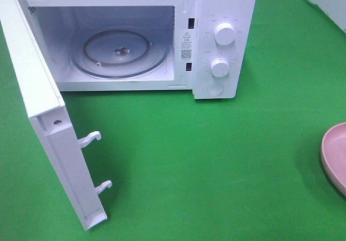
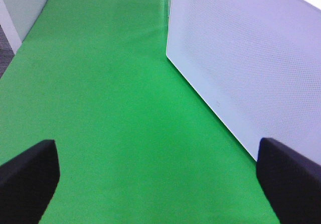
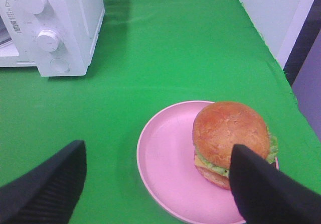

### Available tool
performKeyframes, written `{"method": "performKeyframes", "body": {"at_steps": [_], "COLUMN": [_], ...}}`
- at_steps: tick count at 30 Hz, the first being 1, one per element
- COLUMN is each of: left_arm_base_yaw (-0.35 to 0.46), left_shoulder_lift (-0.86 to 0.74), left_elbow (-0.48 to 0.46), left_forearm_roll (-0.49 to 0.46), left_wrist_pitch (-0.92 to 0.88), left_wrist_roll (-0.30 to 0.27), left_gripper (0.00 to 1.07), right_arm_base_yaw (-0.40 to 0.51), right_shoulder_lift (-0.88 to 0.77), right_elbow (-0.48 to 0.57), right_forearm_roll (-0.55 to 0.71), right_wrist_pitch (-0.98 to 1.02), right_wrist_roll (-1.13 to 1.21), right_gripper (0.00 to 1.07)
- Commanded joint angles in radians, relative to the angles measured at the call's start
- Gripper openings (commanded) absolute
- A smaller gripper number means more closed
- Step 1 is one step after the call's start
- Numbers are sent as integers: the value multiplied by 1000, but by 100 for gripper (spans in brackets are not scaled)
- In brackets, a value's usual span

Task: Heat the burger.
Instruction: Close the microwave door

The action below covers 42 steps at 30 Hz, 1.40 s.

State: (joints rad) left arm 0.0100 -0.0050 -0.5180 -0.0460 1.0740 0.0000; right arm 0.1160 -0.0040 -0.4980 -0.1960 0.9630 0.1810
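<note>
The burger point(image 3: 228, 133), with a glossy brown bun, green lettuce and yellow cheese, sits on a round pink plate point(image 3: 165, 158) in the right wrist view. My right gripper point(image 3: 158, 189) is open above the plate, one fingertip point(image 3: 266, 189) close in front of the burger. In the exterior high view only the plate's edge point(image 1: 334, 157) shows at the right; the burger and both grippers are out of view there. My left gripper point(image 2: 158, 179) is open and empty over the green cloth beside the open door.
A white microwave point(image 1: 221, 14) stands at the back with its door point(image 1: 38, 106) swung open to the left, glass turntable point(image 1: 121, 52) inside and two knobs point(image 1: 224, 33) on the right. Green cloth point(image 1: 205, 160) covers the table. The microwave's knob panel point(image 3: 47, 33) shows in the right wrist view.
</note>
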Motion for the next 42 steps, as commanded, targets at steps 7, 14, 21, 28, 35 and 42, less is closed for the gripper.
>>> {"method": "performKeyframes", "body": {"at_steps": [7,14,21,28,35,42], "left_arm_base_yaw": [-5,-5,-5,-5,-5,-5], "left_shoulder_lift": [-5,-5,-5,1,96,252], "left_elbow": [3,3,3,-14,-34,-34], "left_forearm_roll": [-8,-8,-7,-1,3,2], "left_wrist_pitch": [-6,-6,-6,-30,-216,-353], "left_wrist_roll": [0,0,-5,-46,-68,-68], "left_gripper": [100,100,100,97,79,29], "right_arm_base_yaw": [-8,-8,-8,-8,-8,-8], "right_shoulder_lift": [-27,-27,-27,-27,-27,-27], "right_elbow": [4,4,4,4,4,4], "right_forearm_roll": [-4,-4,-4,-4,-4,-4], "right_wrist_pitch": [1,1,1,1,1,1], "right_wrist_roll": [-11,-11,-11,-11,-11,-11], "right_gripper": [76,76,76,76,76,76]}}
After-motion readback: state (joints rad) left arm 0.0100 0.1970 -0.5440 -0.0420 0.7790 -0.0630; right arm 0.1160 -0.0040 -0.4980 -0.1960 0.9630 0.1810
